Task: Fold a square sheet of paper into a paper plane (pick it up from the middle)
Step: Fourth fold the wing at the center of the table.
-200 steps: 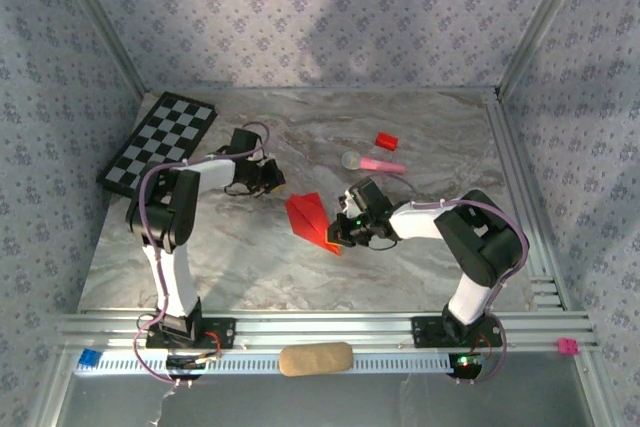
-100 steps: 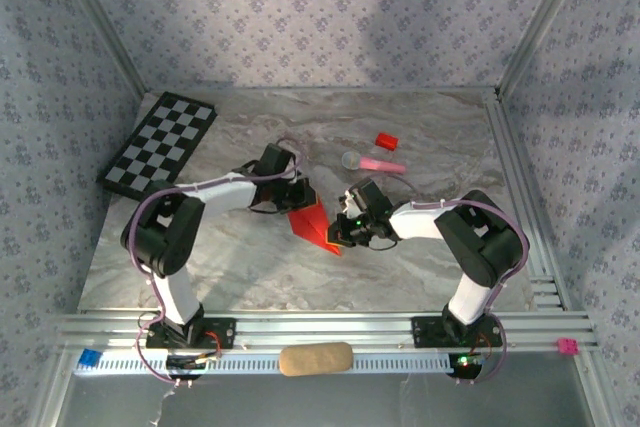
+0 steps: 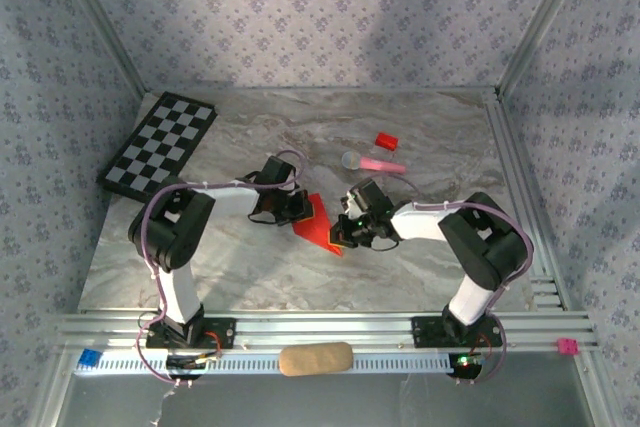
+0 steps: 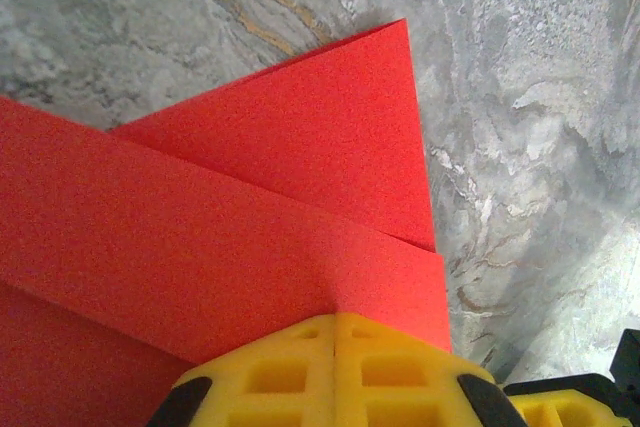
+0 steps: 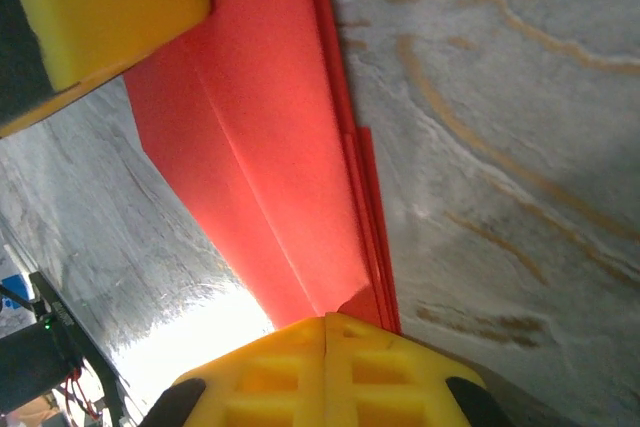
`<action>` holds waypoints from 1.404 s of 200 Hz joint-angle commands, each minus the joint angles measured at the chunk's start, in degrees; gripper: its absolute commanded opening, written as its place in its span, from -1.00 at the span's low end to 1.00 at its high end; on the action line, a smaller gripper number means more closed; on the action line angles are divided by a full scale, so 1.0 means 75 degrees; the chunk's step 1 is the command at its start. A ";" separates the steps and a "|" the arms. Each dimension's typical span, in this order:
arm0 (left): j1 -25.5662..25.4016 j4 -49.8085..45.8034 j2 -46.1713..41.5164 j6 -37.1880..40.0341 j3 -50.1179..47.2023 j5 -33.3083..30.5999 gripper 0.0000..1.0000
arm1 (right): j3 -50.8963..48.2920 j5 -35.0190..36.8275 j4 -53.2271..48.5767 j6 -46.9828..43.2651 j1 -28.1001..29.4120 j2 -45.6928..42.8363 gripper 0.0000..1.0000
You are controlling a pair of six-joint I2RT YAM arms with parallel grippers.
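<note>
Plane, folded red paper, lies flat mid-table, tip toward 5 o'clock; left gripper presses on its 10 o'clock edge, jaws closed together on top of the paper; right gripper sits at its 4 o'clock edge, jaws likewise closed, tips against the folded layers.

Two slim robot arms are shown, the left arm and the right arm, each built of white tubular links joined by bulky, rounded black joints. Thin purple cables are looped along both. Black bases are bolted down, with red wires at the left one and a green light at the right. The left claw and right claw are fitted with yellow fingers moulded with square recesses.
</note>
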 commanded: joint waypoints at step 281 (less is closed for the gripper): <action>0.0060 -0.0516 0.0319 0.0308 -0.0224 -0.0872 -0.93 | 0.0511 0.0049 -0.1066 -0.0621 0.0301 0.0579 -1.00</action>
